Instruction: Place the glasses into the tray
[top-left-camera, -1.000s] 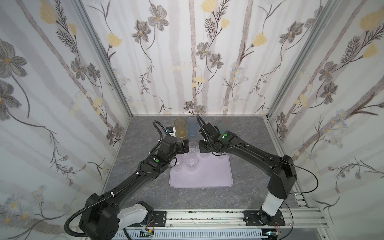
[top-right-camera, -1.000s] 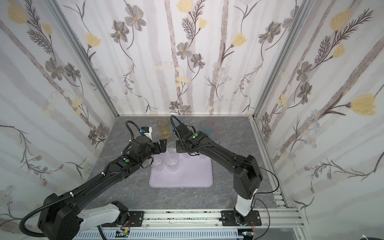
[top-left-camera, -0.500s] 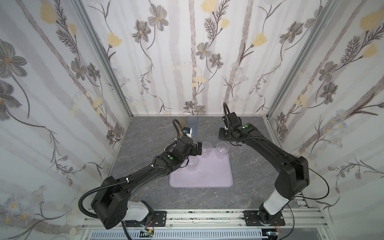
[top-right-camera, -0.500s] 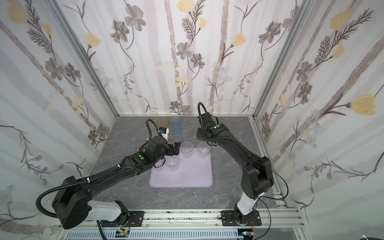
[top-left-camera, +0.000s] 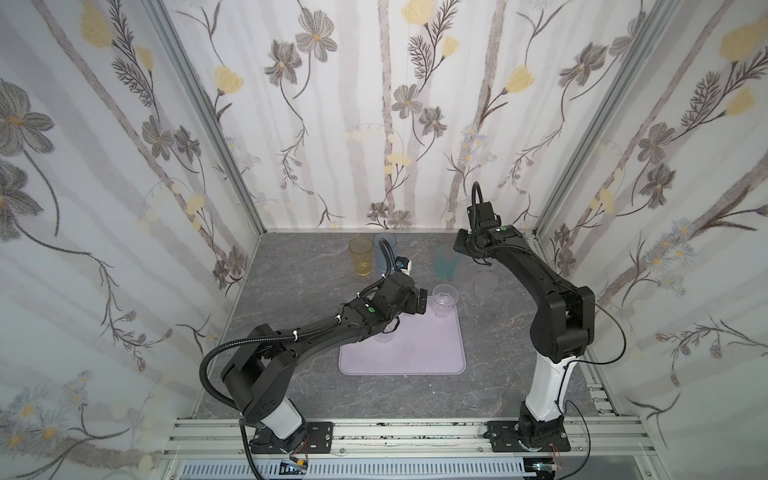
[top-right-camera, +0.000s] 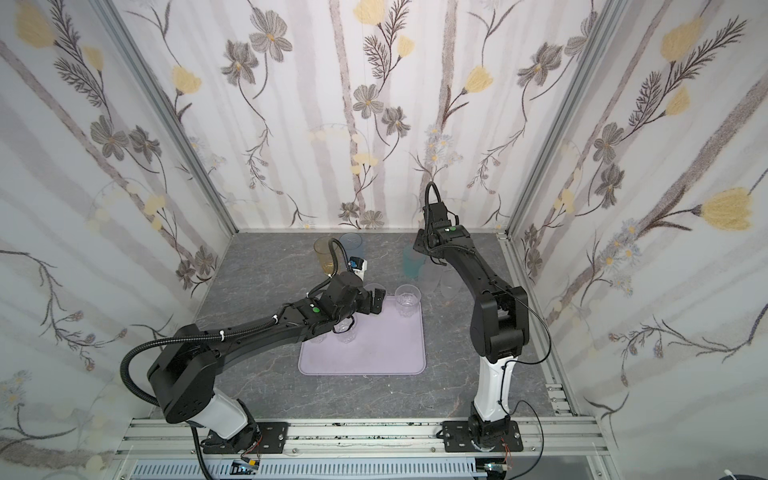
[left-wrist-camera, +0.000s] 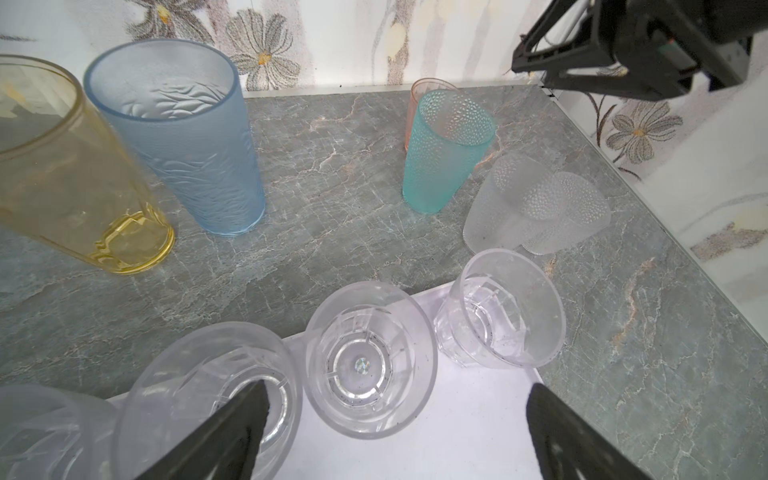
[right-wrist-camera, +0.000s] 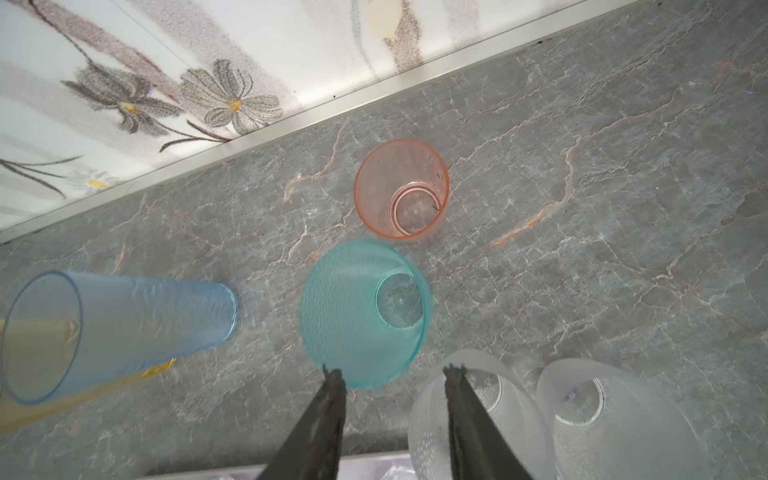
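The left gripper (left-wrist-camera: 397, 388) gaped wide, empty, over the tray (top-left-camera: 415, 349). The right gripper (right-wrist-camera: 393, 370), narrowly parted, held nothing.

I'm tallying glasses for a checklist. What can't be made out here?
Top views: the left arm covers the tray's far-left corner, so the number of clear glasses there is unclear.
Top views: the pink glass cannot be told apart behind the teal glass; the wrist views show it.
Left wrist view: a short glass is cut off by the frame's corner.
Right wrist view: the amber glass is mostly hidden by the blue glass.
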